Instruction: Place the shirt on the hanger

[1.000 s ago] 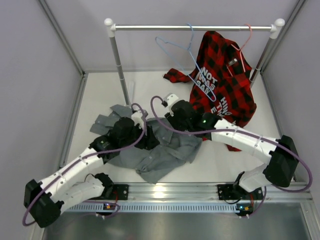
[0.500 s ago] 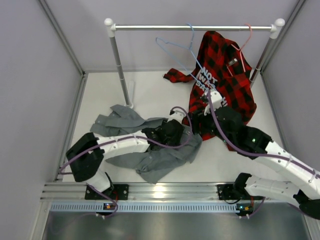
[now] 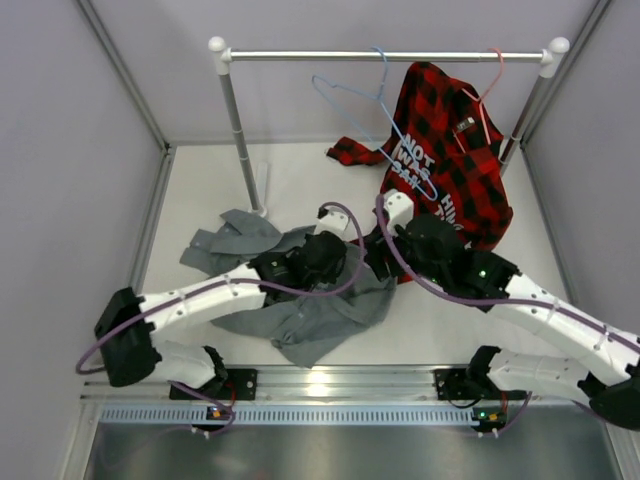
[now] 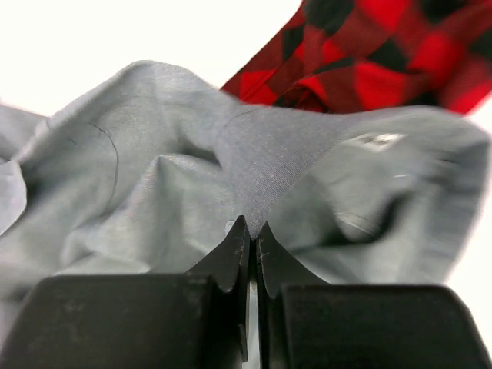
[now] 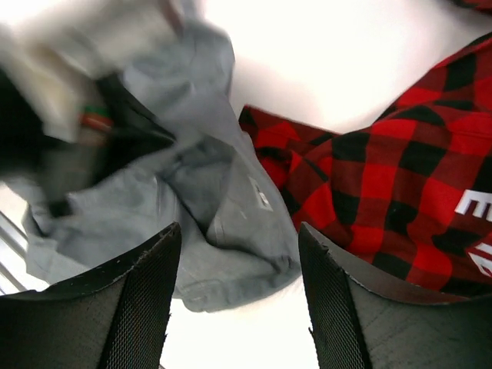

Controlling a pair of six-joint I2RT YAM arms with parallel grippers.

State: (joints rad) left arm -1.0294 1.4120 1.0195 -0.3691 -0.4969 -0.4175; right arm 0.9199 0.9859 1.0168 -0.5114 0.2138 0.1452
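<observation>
white table (image 3: pixel 300 180), hanger (image 3: pixel 383 80) overhead only, left tool (image 4: pixel 250 228) closed

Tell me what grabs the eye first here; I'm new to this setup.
A red-and-black plaid shirt with white lettering hangs from the metal rail at back right, beside a bare thin light-blue wire hanger. Mid-table lies a crumpled plain grey fabric shirt, the left gripper pinched shut on a fold and the right gripper open above it.
</observation>
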